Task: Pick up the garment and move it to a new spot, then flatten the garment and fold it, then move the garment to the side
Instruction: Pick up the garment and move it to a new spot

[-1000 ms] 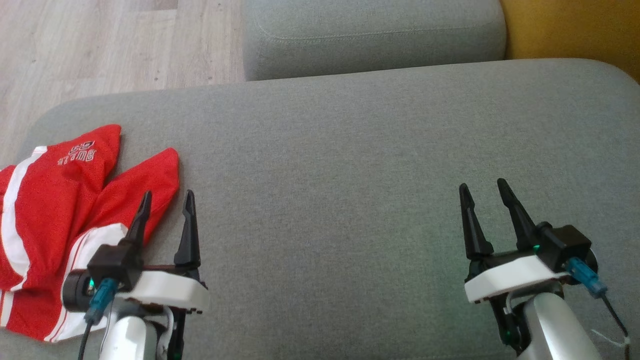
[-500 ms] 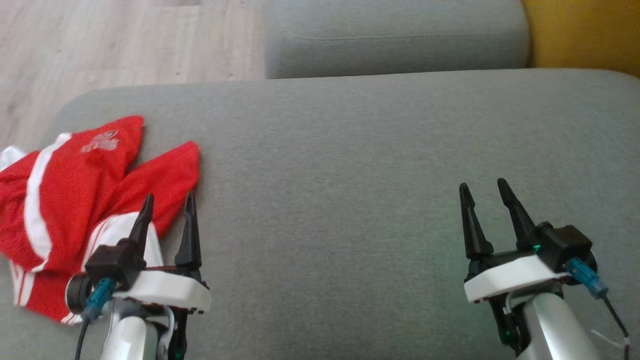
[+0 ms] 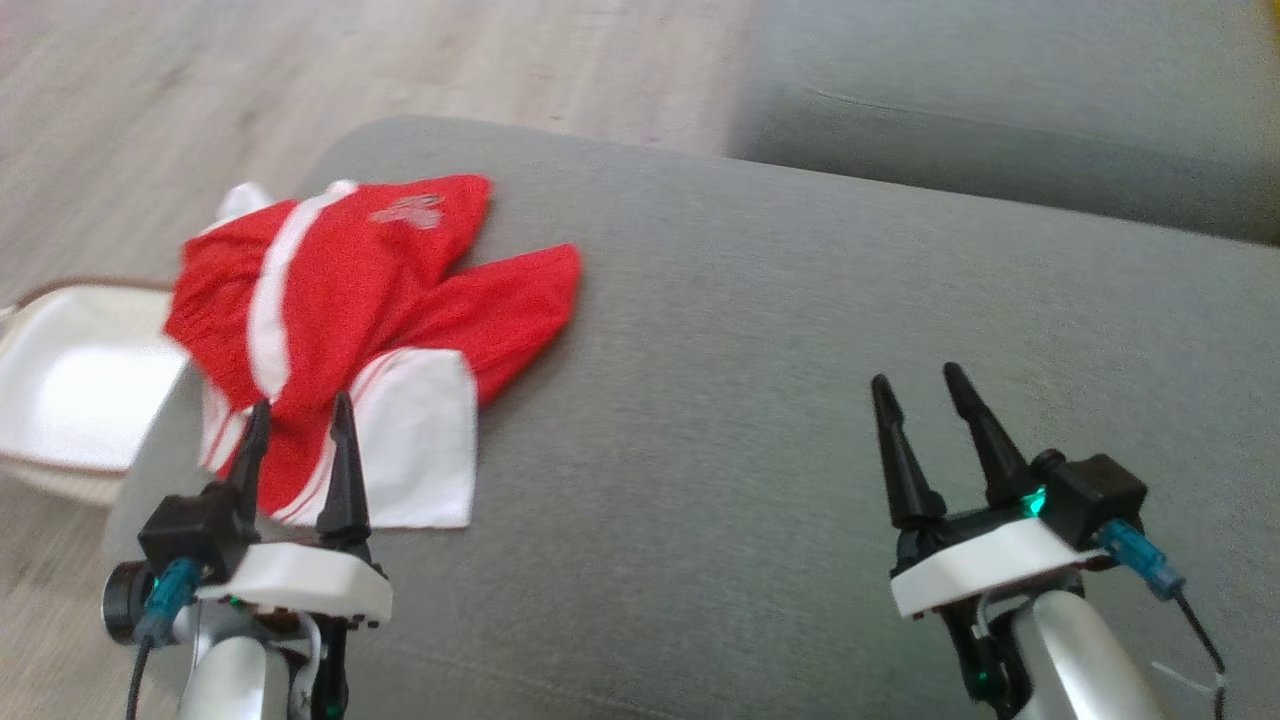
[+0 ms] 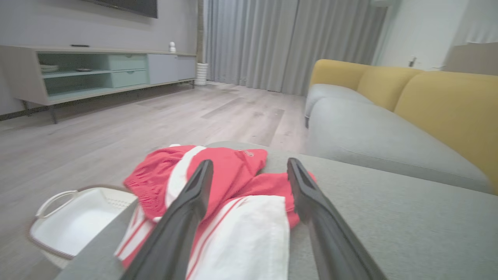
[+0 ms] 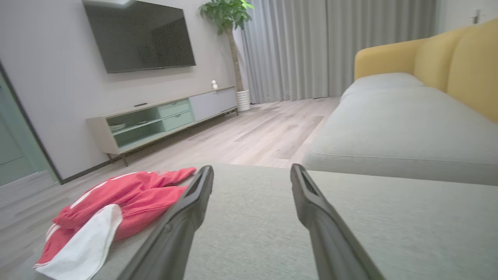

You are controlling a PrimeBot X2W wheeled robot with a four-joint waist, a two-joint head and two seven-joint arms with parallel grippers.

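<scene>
Right, we hold left gripper and right gripper wide apart, empty; garment crumpled at the left corner of the sofa.

- Head view: motion blur affects the whole frame, and the print on the garment cannot be read.
- Head view: the left tool overlaps the garment's near edge. Contact with the fabric cannot be determined.
- Head view: the white basket is cut off by the left edge. The grey cushion hides its right side.
- Head view: the left forearm and the right forearm are cut off by the bottom edge.
- Left wrist view: the fingers cover strips of the garment, and its near hem runs off the bottom edge.
- Right wrist view: one finger of the right tool hides the garment's far end.
- Right wrist view: the items on the cabinet shelves are too small to identify.
</scene>
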